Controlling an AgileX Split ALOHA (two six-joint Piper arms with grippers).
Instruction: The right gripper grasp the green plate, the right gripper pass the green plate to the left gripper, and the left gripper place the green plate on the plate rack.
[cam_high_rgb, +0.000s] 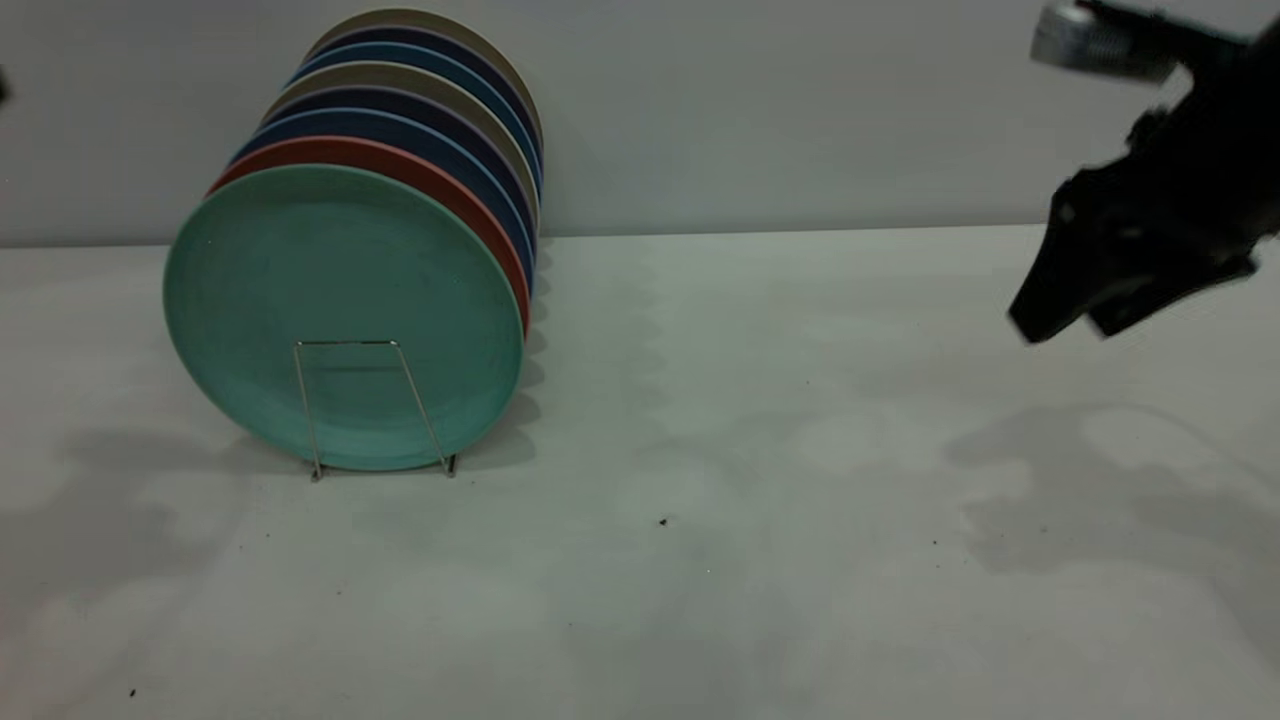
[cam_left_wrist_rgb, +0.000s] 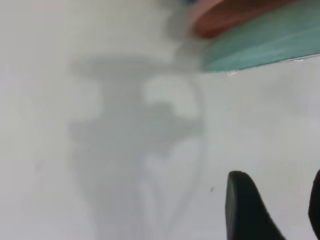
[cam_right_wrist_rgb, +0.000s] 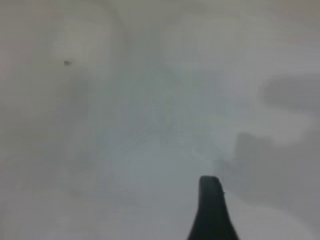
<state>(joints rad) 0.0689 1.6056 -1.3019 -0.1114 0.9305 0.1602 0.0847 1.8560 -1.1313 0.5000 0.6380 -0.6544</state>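
Observation:
The green plate (cam_high_rgb: 340, 300) stands upright at the front of the plate rack (cam_high_rgb: 345, 342), behind the front wire loop. Its edge also shows in the left wrist view (cam_left_wrist_rgb: 265, 45). My right gripper (cam_high_rgb: 1065, 325) hangs in the air at the far right, well away from the plate, with its jaws apart and empty. Only one of its fingertips (cam_right_wrist_rgb: 210, 200) shows in its wrist view, over bare table. My left gripper (cam_left_wrist_rgb: 280, 200) shows only in its own wrist view, open and empty above the table, a short way from the plate's lower edge.
Behind the green plate the rack holds a salmon-pink plate (cam_high_rgb: 400, 160), dark blue plates (cam_high_rgb: 400, 125) and beige ones in a row toward the back wall. The white table (cam_high_rgb: 760, 480) stretches between the rack and the right arm.

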